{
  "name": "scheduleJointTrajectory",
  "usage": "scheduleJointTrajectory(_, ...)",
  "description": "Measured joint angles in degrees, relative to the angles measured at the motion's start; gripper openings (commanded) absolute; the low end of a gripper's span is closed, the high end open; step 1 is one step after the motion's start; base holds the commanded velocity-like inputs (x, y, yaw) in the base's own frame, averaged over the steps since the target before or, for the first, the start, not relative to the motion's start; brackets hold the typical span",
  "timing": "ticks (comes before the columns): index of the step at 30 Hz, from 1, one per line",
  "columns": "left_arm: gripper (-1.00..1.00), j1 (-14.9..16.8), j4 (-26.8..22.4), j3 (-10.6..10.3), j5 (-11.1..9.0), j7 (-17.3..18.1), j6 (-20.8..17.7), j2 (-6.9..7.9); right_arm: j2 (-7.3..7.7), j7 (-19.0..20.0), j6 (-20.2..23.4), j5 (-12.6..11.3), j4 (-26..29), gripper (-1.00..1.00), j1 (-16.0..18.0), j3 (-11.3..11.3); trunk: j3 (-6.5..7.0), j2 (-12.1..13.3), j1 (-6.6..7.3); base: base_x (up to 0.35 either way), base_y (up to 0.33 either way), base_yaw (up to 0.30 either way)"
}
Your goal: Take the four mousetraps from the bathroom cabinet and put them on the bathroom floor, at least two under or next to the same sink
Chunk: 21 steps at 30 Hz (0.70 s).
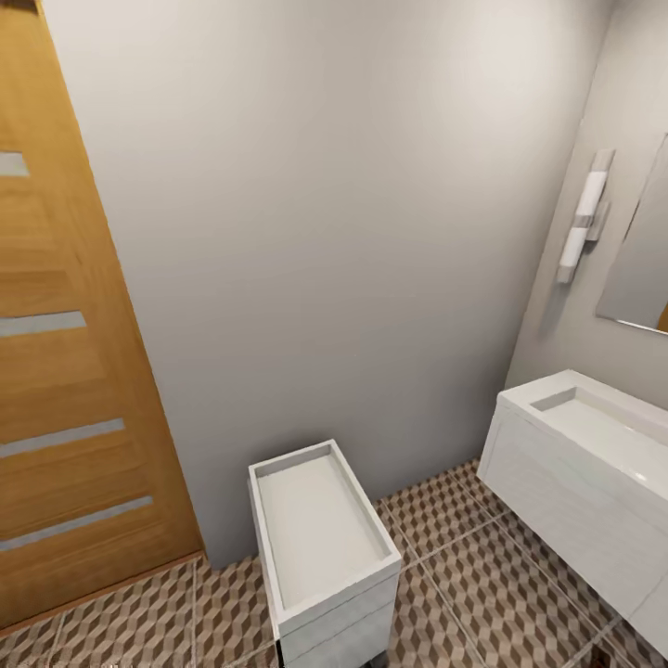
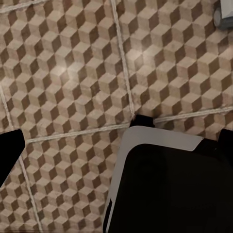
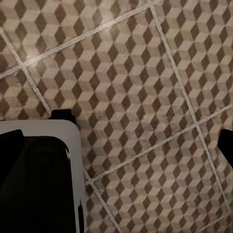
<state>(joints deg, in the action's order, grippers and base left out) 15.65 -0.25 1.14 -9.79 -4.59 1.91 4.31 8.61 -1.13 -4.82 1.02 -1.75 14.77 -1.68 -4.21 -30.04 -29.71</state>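
Cube-patterned bathroom floor [image 2: 68,73] fills both wrist views; head view adds bathroom sink [image 1: 594,436]; jaws' state unclear.

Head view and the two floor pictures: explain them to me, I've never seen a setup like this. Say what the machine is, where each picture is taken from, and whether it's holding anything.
This is a simulated wheeled robot with two arms, steered by a person. The big picture comes from a camera on its head, looking into a bathroom: a wooden door, a grey wall, a white open-topped box and the white bathroom sink under a mirror. The other two come from cameras near each gripper, pointing down at the bathroom floor with its cube-pattern tiles; the white-edged dark shapes there look like the robot's own body. The dark bits at those pictures' edges may be fingertips; I cannot tell whether the grippers are open. No mousetrap appears.
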Motion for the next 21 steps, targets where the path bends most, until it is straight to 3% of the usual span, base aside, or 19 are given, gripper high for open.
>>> scheduleJointTrajectory(21, 1.0, -0.09, 0.0, 0.0, 0.0, 0.02, 0.03, -0.43, 0.0, 0.0, 0.0, 0.0, 0.0, 1.0, 0.0, -0.01, 0.0, 0.0, 0.0, 0.0, 0.0, 0.275)
